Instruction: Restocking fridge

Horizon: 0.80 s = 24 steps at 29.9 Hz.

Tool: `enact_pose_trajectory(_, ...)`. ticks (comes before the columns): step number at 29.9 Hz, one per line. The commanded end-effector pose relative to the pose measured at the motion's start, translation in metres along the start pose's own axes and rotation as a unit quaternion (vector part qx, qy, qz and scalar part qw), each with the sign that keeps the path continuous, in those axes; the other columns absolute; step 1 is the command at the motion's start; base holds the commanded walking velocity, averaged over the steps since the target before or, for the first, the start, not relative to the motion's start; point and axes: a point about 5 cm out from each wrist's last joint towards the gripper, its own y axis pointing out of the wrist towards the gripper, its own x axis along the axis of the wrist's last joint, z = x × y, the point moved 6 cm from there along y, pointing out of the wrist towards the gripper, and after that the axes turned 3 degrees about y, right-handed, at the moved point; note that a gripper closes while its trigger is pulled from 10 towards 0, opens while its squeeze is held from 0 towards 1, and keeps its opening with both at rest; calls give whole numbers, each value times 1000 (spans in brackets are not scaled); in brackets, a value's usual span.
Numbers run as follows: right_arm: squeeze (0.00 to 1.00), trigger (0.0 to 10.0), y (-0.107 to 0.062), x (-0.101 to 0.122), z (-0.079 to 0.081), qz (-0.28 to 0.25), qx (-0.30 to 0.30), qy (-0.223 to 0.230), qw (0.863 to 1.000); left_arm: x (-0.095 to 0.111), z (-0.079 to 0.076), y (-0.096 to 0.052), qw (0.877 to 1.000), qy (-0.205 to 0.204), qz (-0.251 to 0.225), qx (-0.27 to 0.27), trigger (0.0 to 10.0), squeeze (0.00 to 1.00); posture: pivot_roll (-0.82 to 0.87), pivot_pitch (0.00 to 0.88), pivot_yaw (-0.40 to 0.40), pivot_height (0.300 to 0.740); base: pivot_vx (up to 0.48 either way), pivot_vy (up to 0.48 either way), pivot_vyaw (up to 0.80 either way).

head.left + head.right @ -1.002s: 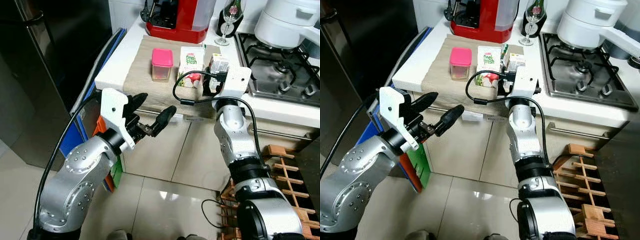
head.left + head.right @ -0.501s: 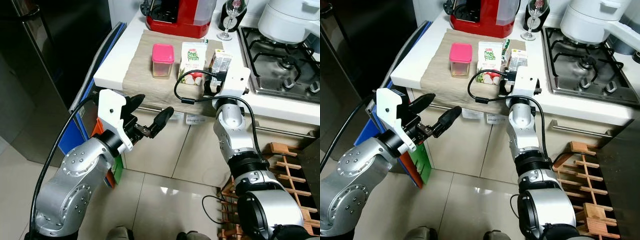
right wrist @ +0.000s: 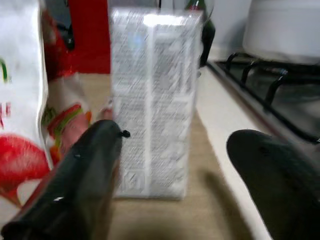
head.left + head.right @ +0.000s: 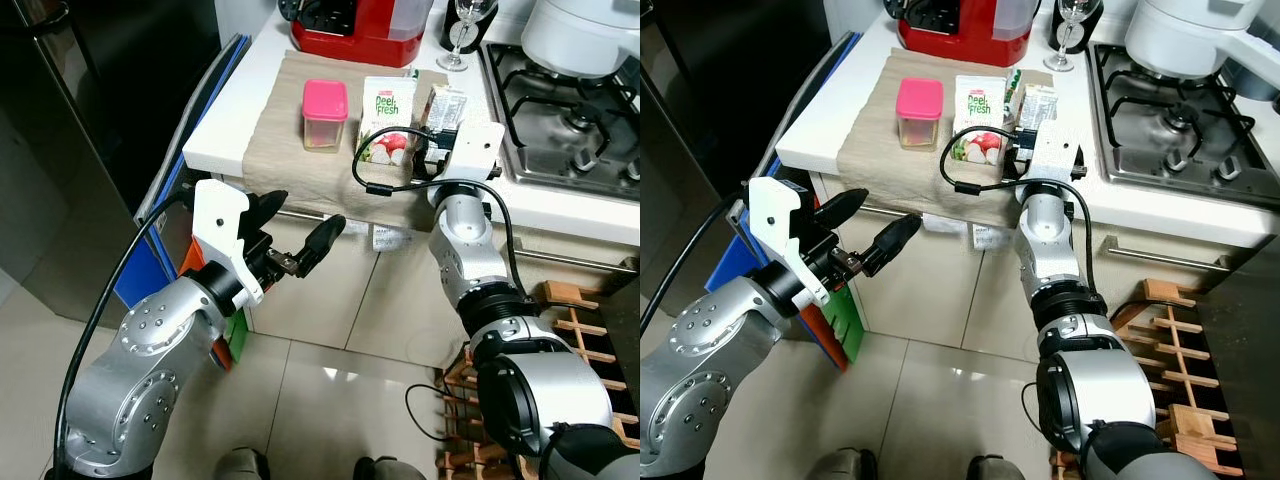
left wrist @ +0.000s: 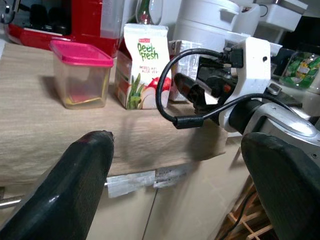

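Three items stand upright on a beige cloth on the counter: a clear container with pink lid (image 4: 324, 115), a Peel Fresh juice carton (image 4: 387, 122) just beside it, and a smaller grey-printed carton (image 4: 444, 108) near the hob edge.

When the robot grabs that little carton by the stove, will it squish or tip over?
The small carton looks like thin cardboard, so a hard squeeze would probably dent it. It stands tall and narrow on the cloth, so a nudge from the open right gripper might tip it.
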Motion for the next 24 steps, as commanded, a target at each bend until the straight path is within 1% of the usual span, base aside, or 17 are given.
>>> enact_pose_trajectory(1, 0, 0, 3, 6, 1, -6, -3, 12, 1000, 4, -3, -3, 1000, 2, -4, -2, 10000, 0, 166, 137, -30, 740, 0, 0, 0)
enact_pose_trajectory(5, 0, 0, 3, 4, 4, -2, 0, 15, 1000, 4, -3, -3, 1000, -1, -3, -1, 10000, 0, 164, 140, -33, 740, 0, 0, 0)
enact_pose_trajectory(24, 0, 0, 5, 5, 0, -8, 5, 12, 1000, 3, -4, 2, 1000, -7, -8, 3, 10000, 0, 149, 129, -49, 740, 0, 0, 0)
